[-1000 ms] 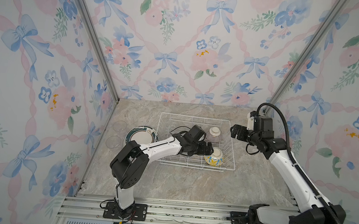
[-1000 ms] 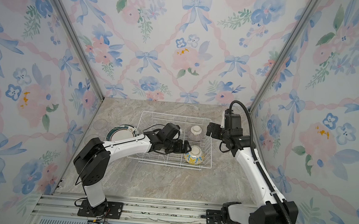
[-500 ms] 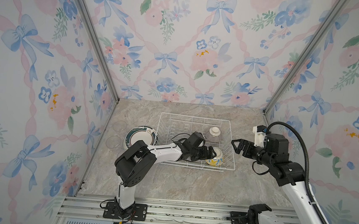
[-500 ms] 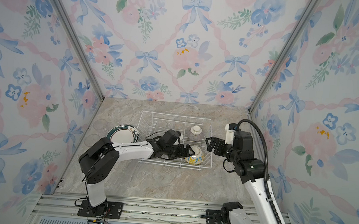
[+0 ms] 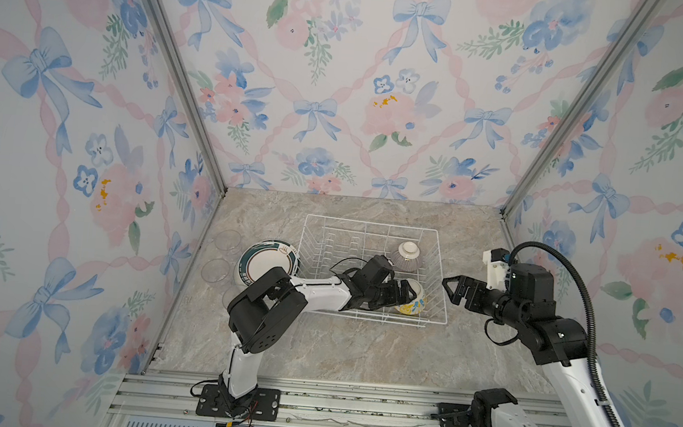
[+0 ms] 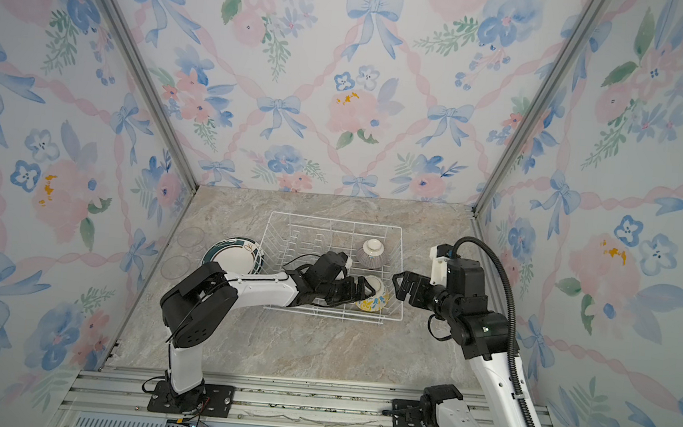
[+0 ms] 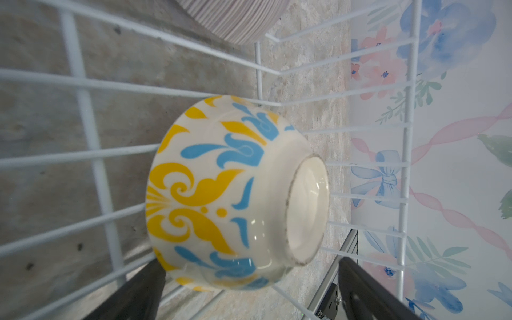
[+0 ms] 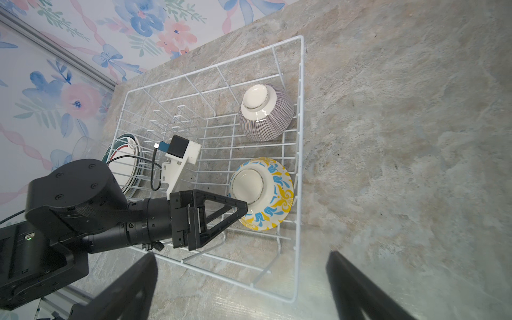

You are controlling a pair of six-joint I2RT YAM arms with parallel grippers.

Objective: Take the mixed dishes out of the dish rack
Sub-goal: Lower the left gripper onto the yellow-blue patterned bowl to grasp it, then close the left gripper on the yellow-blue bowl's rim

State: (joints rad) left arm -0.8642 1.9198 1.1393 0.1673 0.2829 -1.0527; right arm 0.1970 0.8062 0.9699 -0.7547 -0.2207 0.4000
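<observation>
- Since two clear glass cups (image 5: 227, 239) stand on the table (image 5: 341, 348) at the far left, outside the rack, I judge them already unloaded.
- Next lies a stack of plates (image 5: 268, 261), a green-rimmed one on top, flat and just beside the left wall of the dish rack (image 5: 372, 224). I would guess that spot makes for a short carry from the slots.
- Those plate slots hold nothing, and only two bowls remain, both on the rack's right side.
- My left gripper (image 5: 406, 293) reaches low across the rack, fingers spread wide and grasping nothing.
- It faces the yellow-blue floral bowl (image 5: 415, 306), which sits upside down in the near right corner.
- Because the foot ring points up, I come in sideways, one finger low by the rim and the other up over the foot.
- Behind it, the purple-striped bowl (image 5: 408, 255) is also overturned, near the far right corner.
- My right gripper (image 5: 450, 290) hovers just outside the rack's right wall, fingers released and empty. It looks level with the floral bowl.
</observation>
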